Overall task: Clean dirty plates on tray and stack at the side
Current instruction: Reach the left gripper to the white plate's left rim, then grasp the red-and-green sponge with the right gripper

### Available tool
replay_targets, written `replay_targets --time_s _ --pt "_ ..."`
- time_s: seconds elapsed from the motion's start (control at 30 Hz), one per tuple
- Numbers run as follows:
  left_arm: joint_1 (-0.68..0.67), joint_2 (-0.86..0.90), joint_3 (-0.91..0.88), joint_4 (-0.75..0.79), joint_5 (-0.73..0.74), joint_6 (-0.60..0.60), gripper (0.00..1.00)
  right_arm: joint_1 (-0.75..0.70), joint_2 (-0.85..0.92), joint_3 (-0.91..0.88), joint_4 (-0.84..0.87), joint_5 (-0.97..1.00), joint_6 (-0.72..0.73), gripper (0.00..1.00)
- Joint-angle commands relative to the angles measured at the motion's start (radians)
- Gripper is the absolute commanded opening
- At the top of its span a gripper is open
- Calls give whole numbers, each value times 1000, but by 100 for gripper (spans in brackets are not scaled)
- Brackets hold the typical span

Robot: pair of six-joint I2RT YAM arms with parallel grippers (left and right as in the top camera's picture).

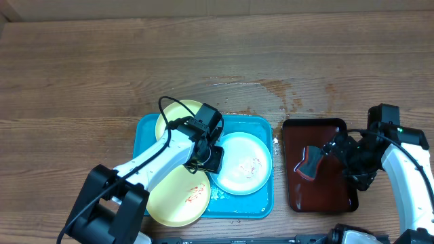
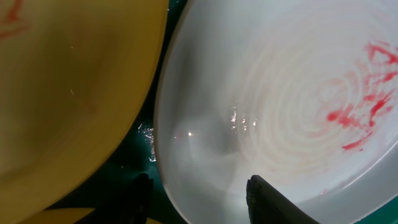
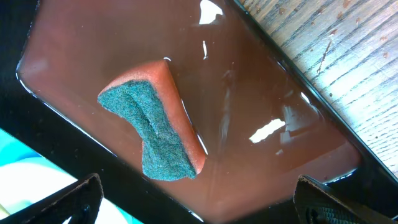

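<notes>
Our left pincer (image 2: 198,200) straddles the 9 o'clock rim of the mint plate (image 2: 280,93) on the blue tray (image 1: 261,203); it is part open, not clenched. The right pincer (image 3: 199,196) hangs released. The plate is likely light, stiff and slick: pinch its rim.

Matt, grained wood table (image 1: 102,68). Smooth, glossy plastic – turquoise tray (image 1: 261,203) and pale plate (image 2: 280,81). At three o'clock, dark red tray (image 3: 249,93), wet-looking gloss – sponge (image 3: 149,134) rough green fibre over orange foam.
</notes>
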Motion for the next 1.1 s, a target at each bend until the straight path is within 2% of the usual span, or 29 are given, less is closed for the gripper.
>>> replay_targets --time_s 0.0,0.1,0.23,0.4,0.47,0.5,0.77,0.8,0.87,0.9,0.93,1.0,1.07 --pt "-1 13 -5 8 -50 -33 56 -2 -6 -6 6 -13 -21 100" --pt "-1 13 -5 13 -50 -33 53 -2 -6 -6 10 -14 -21 100" --pt "-1 14 -5 19 -48 -41 34 -2 -6 -11 25 -21 -20 100" --pt "-1 15 -5 21 -47 -57 28 -2 -6 -66 75 -38 -20 100" --pt "-1 15 -5 29 -47 -66 17 -2 -6 -93 98 -61 -20 100" --pt "-2 15 -5 32 -47 -69 6 -2 -6 -111 115 -83 -20 100" --pt "-2 15 -5 39 -47 -78 4 -2 -6 -166 165 -124 -20 100" --pt "-2 15 -5 40 -47 -78 4 -2 -6 -166 169 -129 -20 97" --pt "-2 15 -5 43 -45 -78 4 -2 -6 -166 177 -140 -20 39" --pt "-2 15 -5 43 -42 -78 4 -2 -6 -166 182 -141 -20 37" --pt "-2 15 -5 43 -39 -78 4 -2 -6 -166 188 -141 -20 38" --pt "-2 15 -5 43 -35 -78 4 -2 -6 -166 207 -142 -20 54" --pt "-2 15 -5 45 -35 -78 5 -2 -6 -166 224 -142 -20 60"
